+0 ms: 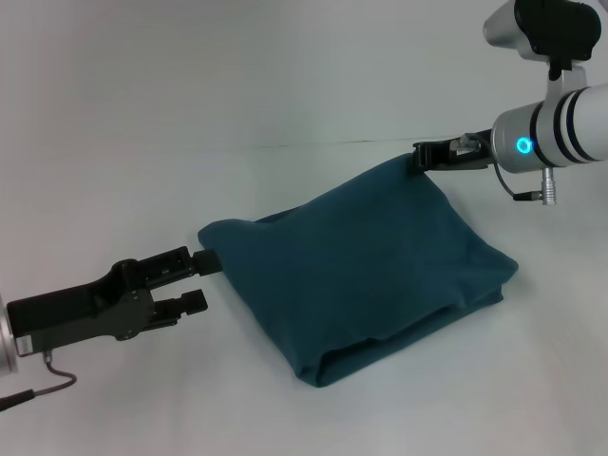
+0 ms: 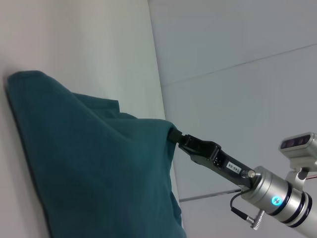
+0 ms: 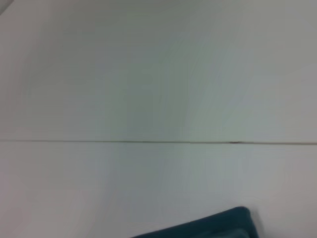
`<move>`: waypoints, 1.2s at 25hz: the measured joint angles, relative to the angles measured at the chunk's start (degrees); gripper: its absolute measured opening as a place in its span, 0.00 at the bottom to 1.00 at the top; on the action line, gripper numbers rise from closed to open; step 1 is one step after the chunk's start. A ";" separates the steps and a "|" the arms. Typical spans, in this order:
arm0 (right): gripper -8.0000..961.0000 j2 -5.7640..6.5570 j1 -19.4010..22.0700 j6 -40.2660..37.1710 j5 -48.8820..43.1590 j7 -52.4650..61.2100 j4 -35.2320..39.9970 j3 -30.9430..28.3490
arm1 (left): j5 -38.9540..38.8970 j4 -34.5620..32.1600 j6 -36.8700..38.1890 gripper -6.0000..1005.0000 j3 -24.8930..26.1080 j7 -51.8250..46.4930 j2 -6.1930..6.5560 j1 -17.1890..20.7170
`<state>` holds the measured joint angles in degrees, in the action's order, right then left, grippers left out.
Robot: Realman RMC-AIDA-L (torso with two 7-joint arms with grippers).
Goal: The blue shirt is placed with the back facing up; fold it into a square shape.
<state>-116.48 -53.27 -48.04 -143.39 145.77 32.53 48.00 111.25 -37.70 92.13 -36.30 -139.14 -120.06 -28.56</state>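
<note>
Holding: you have the shirt [image 1: 366, 271] by one corner of a folded bundle on the white table [image 1: 114, 123], with one corner lifted.
Shirt: plain teal side up, already doubled over, layered fold edge showing at the near side. It sits mid-table, rough four-sided shape, not yet a neat square.
Right gripper [image 1: 425, 155]: fingers pinched on the far right corner, raised off the table so the cloth tents up to it. The left wrist view shows the same pinch [image 2: 174, 135] with fabric draping down from it.
Left gripper [image 1: 204, 275]: raised, at the left-most corner. Upper finger hovers above the shirt edge, lower finger sits apart below it, so the fingers look spread, not clamped. There is no grip there.
Key relation: the shirt lies between the two grippers, its long axis running from left gripper to right gripper, diagonal across the table.
Nearer arm: both are at the cloth, but only the right really holds it.
Next, my guess: pull the raised corner slightly right, then let it go.
Risk: the loose left corner drags.
</note>
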 joint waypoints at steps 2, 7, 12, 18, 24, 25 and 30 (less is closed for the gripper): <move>0.07 0.03 0.01 0.66 -0.15 0.01 0.00 0.17 | 0.00 0.00 -0.02 0.87 0.00 -0.04 0.00 0.00; 0.09 0.12 0.01 1.97 -0.20 0.02 0.00 0.63 | 0.00 0.00 -0.11 0.87 0.00 -0.08 0.00 0.08; 0.11 0.00 -0.39 3.22 -0.60 0.18 -0.32 2.64 | 0.01 0.00 -0.19 0.87 0.00 -0.15 0.00 0.01; 0.14 -0.13 -0.40 3.81 -1.94 0.52 -0.61 3.23 | 0.02 0.00 -0.35 0.87 0.00 -0.23 0.00 0.00; 0.16 0.20 -0.22 3.86 -2.28 0.28 -0.87 3.98 | 0.02 0.13 -0.38 0.87 0.51 -0.25 -0.07 -0.01; 0.17 0.20 -0.22 4.41 -2.83 0.52 -1.18 4.38 | 0.02 0.18 -0.38 0.87 0.68 -0.25 -0.08 -0.01; 0.19 0.10 -1.06 8.63 -10.22 5.32 -3.18 5.06 | -0.02 0.35 -0.37 0.87 1.15 -0.25 -0.09 -0.01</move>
<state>-116.39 -54.33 -39.42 -153.62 151.09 29.34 53.06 111.23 -37.35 91.75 -35.15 -139.40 -120.15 -28.57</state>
